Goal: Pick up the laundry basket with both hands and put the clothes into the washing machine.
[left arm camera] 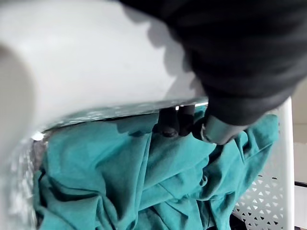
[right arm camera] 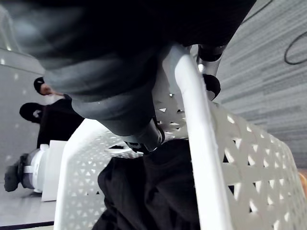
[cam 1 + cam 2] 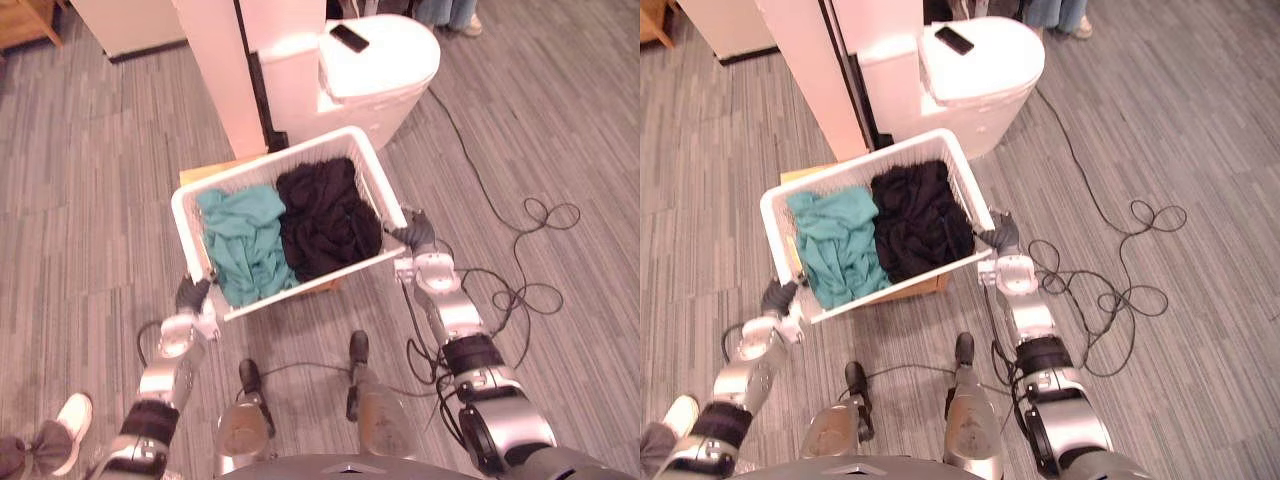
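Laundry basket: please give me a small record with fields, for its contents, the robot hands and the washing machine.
Basket: white laundry basket, over a brown box
Contents: teal clothes on robot's left, black clothes on right
Left robot hand: curled over the left rim
Right robot hand: curled over the right rim
Washing machine: not clearly in view; white toilet beyond the basket, lid closed, black object on it

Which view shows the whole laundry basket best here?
The left eye view: the laundry basket shows whole, teal clothes beside black clothes, left hand and right hand gripping its ends. The right eye view matches. The wrist views give close stretches of rim and perforated wall.
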